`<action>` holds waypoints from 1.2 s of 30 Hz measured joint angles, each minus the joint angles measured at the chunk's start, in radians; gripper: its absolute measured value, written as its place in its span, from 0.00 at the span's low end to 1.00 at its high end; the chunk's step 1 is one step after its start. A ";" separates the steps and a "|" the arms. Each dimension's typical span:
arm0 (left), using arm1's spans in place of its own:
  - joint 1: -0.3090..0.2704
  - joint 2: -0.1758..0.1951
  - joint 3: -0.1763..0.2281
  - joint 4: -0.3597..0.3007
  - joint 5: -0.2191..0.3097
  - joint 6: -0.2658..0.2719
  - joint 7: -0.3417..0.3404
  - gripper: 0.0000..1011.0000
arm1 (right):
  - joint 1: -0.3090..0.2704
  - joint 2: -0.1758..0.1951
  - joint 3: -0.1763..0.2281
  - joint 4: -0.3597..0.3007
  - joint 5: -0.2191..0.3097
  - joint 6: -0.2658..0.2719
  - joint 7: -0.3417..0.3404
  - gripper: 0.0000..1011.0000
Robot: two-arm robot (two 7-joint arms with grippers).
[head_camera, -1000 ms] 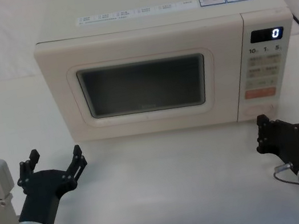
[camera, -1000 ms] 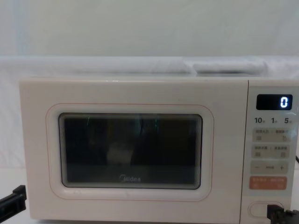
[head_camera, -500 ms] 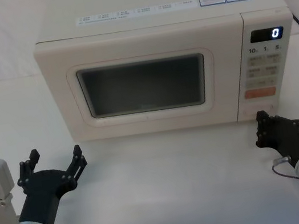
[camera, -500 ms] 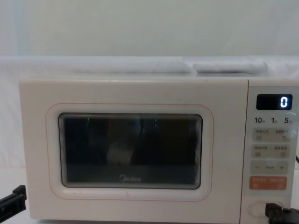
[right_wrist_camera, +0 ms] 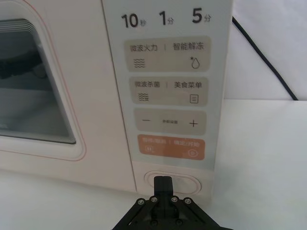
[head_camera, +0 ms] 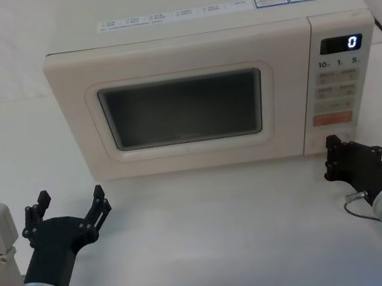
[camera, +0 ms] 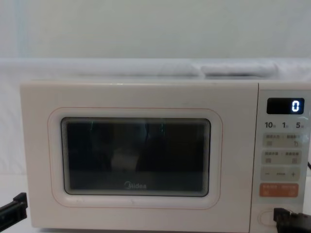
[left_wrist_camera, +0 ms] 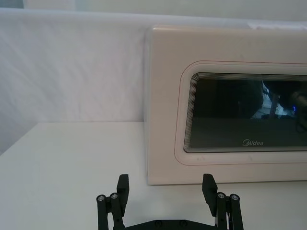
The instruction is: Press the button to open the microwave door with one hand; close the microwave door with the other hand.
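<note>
The cream microwave door (head_camera: 185, 107) with its dark window and "Midea" logo (camera: 135, 185) sits flush, closed. The oval button (right_wrist_camera: 187, 182) lies at the bottom of the control panel, under the orange key (right_wrist_camera: 170, 146). My right gripper (right_wrist_camera: 163, 183) is shut, its joined tips right at the button's middle; I cannot tell whether they touch. From the head it reaches in at the microwave's lower right corner (head_camera: 332, 146), and in the chest view it covers part of the button (camera: 266, 217). My left gripper (head_camera: 69, 205) hovers open over the table, in front of the door's left edge (left_wrist_camera: 165, 187).
The control panel (head_camera: 339, 80) shows a lit "0" on its display (camera: 291, 106). A black cable (right_wrist_camera: 261, 57) runs behind the microwave on the right. White tabletop (head_camera: 222, 234) stretches between the two arms. A white backdrop stands behind.
My right gripper has crept forward and a little left, closing on the oval button. The left arm and the door have not moved.
</note>
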 joint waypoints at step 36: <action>0.000 0.000 0.000 0.000 0.000 0.000 0.000 0.99 | 0.045 -0.023 0.012 0.068 -0.018 0.014 -0.017 0.00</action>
